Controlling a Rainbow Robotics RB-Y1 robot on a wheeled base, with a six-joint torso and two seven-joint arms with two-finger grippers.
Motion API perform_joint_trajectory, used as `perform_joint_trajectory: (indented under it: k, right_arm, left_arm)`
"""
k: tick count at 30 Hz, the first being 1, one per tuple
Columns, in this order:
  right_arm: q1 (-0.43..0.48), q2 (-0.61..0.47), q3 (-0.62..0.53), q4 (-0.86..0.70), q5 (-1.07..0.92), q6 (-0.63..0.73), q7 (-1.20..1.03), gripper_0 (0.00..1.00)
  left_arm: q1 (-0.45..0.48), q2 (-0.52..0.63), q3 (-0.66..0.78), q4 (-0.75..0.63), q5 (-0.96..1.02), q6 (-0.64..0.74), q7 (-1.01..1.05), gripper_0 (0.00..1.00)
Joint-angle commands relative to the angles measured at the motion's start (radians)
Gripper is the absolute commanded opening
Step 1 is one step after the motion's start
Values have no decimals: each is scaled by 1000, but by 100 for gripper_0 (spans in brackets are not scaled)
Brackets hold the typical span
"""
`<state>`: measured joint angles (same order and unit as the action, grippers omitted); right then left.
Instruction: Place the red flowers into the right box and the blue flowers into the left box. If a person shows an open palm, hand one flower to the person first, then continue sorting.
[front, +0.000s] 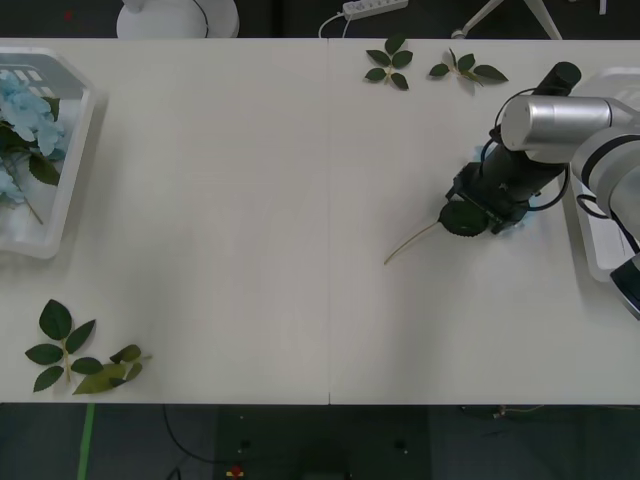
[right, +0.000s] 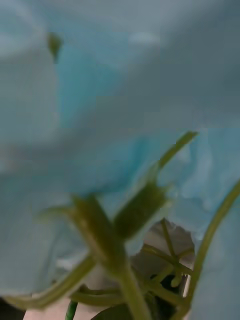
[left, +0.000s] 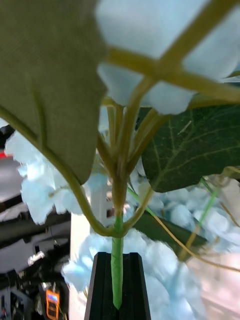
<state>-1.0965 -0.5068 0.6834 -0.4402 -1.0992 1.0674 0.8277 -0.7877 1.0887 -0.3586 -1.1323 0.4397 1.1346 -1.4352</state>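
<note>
Right gripper (front: 478, 213) is down over a blue flower (front: 462, 218) near the desk's right edge, beside the right box (front: 597, 262). Its arm covers most of the blossom; a dark leaf and a thin tan stalk stick out from under it toward the desk's middle, the stalk lying flat on the desk (front: 300, 220). In the right wrist view, pale blue petals (right: 100, 100) and green stems press up close to the camera, and I cannot tell whether this gripper is wide, narrow or holding the flower.

Left gripper (left: 117, 285) has its black fingers closed narrowly on a green stem (left: 117, 270), which runs up between them to branching stalks, big dark leaves (left: 195, 145) and blue blossom clusters (left: 165, 95). More blue blossoms (left: 45, 185) lie behind and below that stem.

At the desk's left edge the left box (front: 70, 160) holds blue flowers (front: 25, 115) with dark leaves. Loose leaf sprigs lie in three places: two at the far edge right of centre (front: 390, 62) (front: 467, 68), and a group near the front left corner (front: 75, 350).
</note>
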Motion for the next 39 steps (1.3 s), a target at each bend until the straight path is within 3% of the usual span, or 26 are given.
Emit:
perform_joint_trajectory:
  k: [1,4,7,12,13,16,19,21,28,33,39]
  right_arm:
    - [1,30,-4,14,16,-11,50,100]
    - [1,40,-4,35,19,-35,59,100]
    - [1,62,-4,75,25,-76,74,100]
    - [1,76,-5,103,28,-106,90,100]
    - [1,76,-4,103,28,-103,91,94]
    - [1,76,-5,103,27,-99,93,63]
    - [1,76,-5,103,24,-98,96,16]
    - [1,76,-5,103,25,-98,99,0]
    - [7,76,-4,103,25,-92,122,0]
    - [9,60,-4,81,4,-78,228,0]
    - [7,-19,-13,-71,-42,-3,355,0]
  left_arm:
    - [25,39,18,48,-15,-130,-73,0]
    - [48,39,18,49,-33,-159,-65,3]
    - [65,39,18,48,-44,-164,-56,35]
    - [73,39,18,43,-44,-164,-42,64]
    - [73,39,18,40,-44,-164,-42,68]
    - [74,39,18,37,-42,-164,-39,82]
    - [93,40,38,19,7,-164,-28,95]
    - [122,45,93,-1,65,-159,-25,100]
    - [268,85,397,-136,364,10,-56,100]
    - [410,91,659,-325,620,166,-106,100]
    - [515,59,695,-550,837,214,13,100]
